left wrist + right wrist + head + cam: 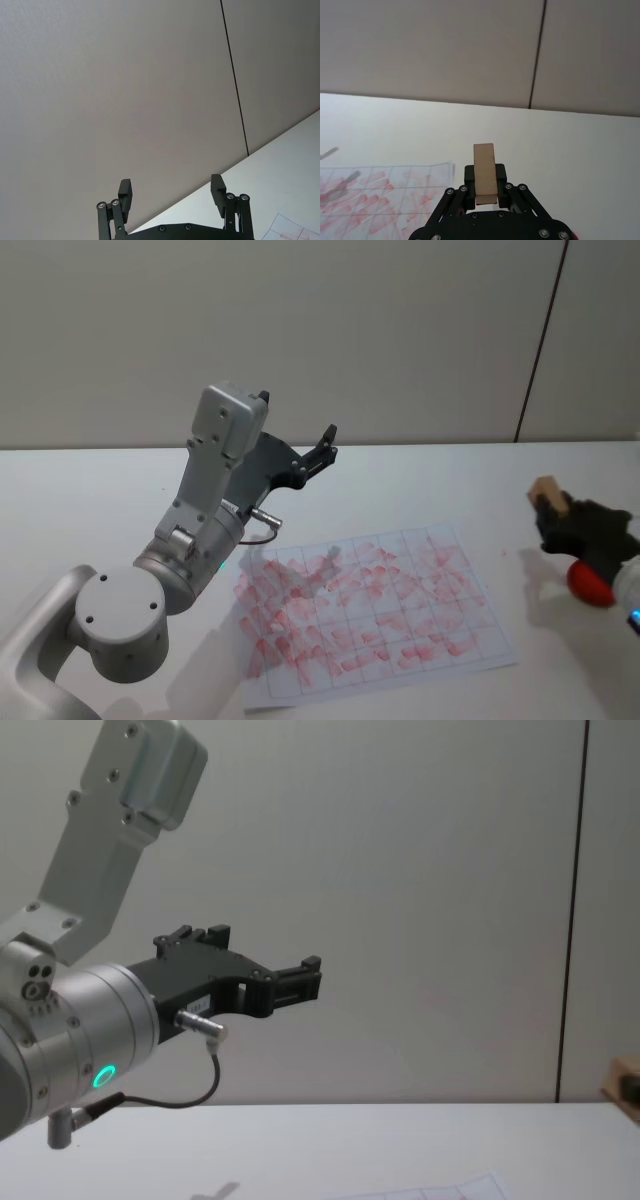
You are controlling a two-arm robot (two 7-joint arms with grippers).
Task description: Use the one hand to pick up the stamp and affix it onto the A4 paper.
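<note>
Right claw [568, 520]: found clenched on the stamp [547, 494], one finger pressed to each of two opposite faces; recorded over the right side of the tabletop [430, 480], beyond the right edge of the A4 paper [372, 618]
Stamp: a pale wooden block, gripped at one end between the fingers [470, 175], its free end projecting past them; held apart from the sheet and clear of the white surface, on which a shadow was cast beneath
A4 paper: laid flat on the tabletop in front of the robot; its grid boxes were seen smeared with red marks across almost the whole sheet
Left claw [297, 418]: found released, jaws spread wide with nothing between them; raised well above the table behind the sheet's left part and pointed toward the wall [400, 330]
Left arm [195, 530]: grey, bent over the sheet's left edge; a green light [103, 1076] was noted on its wrist
Wall: plain and pale, crossed by one dark vertical seam [540, 340]
Red part [590, 583]: noted just below the right claw; what it was could not be told
</note>
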